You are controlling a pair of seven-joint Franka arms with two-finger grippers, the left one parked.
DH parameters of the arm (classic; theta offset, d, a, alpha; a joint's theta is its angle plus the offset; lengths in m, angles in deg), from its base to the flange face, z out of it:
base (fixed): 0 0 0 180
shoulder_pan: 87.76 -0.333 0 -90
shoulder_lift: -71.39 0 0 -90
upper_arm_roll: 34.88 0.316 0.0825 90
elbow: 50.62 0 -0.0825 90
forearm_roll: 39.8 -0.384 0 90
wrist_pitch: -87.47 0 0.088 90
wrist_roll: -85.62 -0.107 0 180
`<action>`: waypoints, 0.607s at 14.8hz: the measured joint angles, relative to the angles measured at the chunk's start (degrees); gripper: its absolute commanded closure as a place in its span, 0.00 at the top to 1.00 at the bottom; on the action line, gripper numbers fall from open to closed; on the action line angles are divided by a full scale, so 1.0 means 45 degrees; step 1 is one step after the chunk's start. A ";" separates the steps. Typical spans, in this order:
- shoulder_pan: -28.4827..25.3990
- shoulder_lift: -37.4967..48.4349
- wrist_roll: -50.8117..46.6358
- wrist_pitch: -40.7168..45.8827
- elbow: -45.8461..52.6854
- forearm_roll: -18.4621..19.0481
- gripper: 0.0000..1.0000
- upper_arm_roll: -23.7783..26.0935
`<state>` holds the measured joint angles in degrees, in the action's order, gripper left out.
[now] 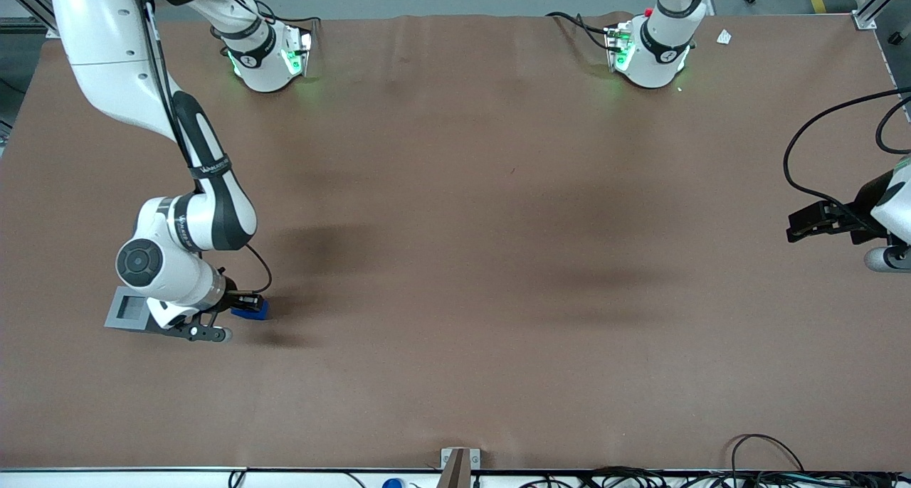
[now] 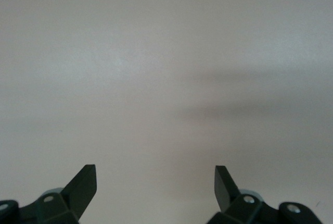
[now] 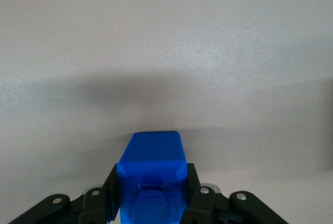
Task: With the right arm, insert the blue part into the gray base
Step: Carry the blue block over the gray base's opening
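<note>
With its wrist bent low over the table [image 1: 498, 260], the right arm [image 1: 192, 210] reaches down from its base at the working arm's end, elbow up, forearm running toward the front camera, last link pointing straight down. The gripper [image 1: 245, 303] is a little above the table surface, fingers [image 3: 109, 198] clamped on the blue part [image 1: 253, 310], one on each flank of the block.

Wrist view: blue part [image 3: 152, 174] fills the gap between the fingers, its nose sticking out past the fingertips, shadow on the mat right ahead of it. The part hangs clear of the mat.

Gray base [image 1: 128, 310] sits just beside the wrist, on the side away from the blue part, socket facing up. The wrist housing overlaps its near edge in the front view, so that edge of the base is hidden. Base and blue part are apart, with the wrist between them. Base doesn't show in the wrist view.

Farther from the gripper: bare brown mat, some soft shadows. Small white scrap [image 1: 724, 38] lies near the parked arm's base, well apart. Cables [image 1: 769, 467] run along the table edge nearest the front camera.

The notch on the blue part can't be made out from the front; the gripper covers its top.
</note>
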<state>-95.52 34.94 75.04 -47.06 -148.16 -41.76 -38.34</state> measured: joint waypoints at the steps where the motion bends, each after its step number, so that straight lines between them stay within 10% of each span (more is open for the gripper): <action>1: 0.0027 0.0000 0.0000 0.0065 0.0123 0.0000 0.00 -0.0017; 9: 0.1504 0.0225 0.1612 0.4241 0.3178 0.0017 0.01 -0.0126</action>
<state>-88.75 35.96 82.30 -27.98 -133.85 -41.68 -38.91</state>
